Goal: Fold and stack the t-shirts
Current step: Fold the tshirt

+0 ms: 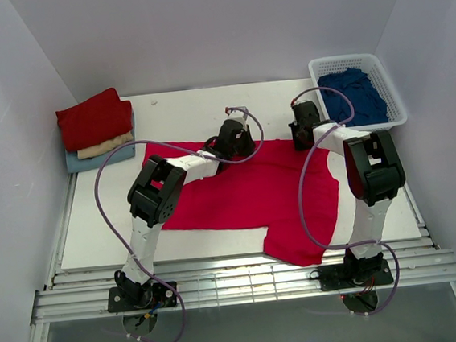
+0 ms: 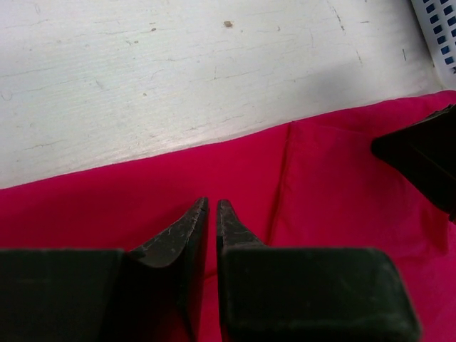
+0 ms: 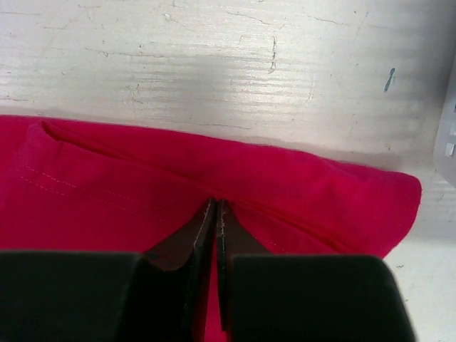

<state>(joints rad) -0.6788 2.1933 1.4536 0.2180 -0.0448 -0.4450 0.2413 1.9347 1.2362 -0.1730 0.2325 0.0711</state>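
Observation:
A bright crimson t-shirt (image 1: 254, 193) lies spread across the middle of the white table, one part hanging over the near edge. My left gripper (image 1: 235, 142) is over its far edge left of centre. In the left wrist view its jaws (image 2: 211, 203) stand almost together, above the red cloth (image 2: 342, 185). My right gripper (image 1: 305, 131) is at the shirt's far right corner. Seen from the right wrist, that gripper (image 3: 216, 201) is shut on a fold of the hemmed red cloth (image 3: 142, 185).
At the back left is a folded stack: a dark red shirt (image 1: 94, 118) over a cream one (image 1: 106, 145) and a pale blue one (image 1: 101, 157). A white lattice basket (image 1: 389, 83) at the back right holds a navy shirt (image 1: 354, 94). White walls enclose three sides.

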